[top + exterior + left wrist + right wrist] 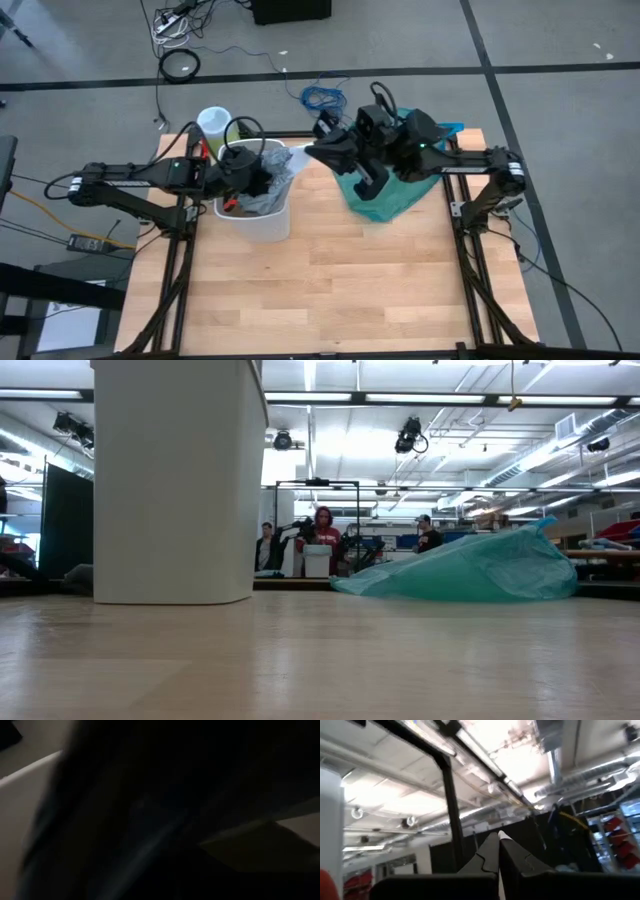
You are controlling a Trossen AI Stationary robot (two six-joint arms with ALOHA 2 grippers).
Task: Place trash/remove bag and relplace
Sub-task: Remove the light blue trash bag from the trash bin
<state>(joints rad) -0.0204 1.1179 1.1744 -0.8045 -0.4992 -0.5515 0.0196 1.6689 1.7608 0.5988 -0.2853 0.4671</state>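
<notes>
High view, left end effector (243, 170): down in the mouth of the white bin (262, 218), fingers closed; can't see if it's pinching anything.
Left wrist view: basically all dark, nothing readable.
Bag (272, 190): pale grey liner, crumpled over the bin's rim and inside.
Trash (231, 206): just a little orange-brown bit peeking at the rim, rest hidden.
Right end effector (318, 152): fingers pressed together, pinching the pale liner's edge, tilted up toward the ceiling, raised over the desk (350, 280) near the bin.
Teal bag (470, 572): lying flat on the desk, partly under the right arm.
Low view: bin top cut off, no arms showing, people far back.
</notes>
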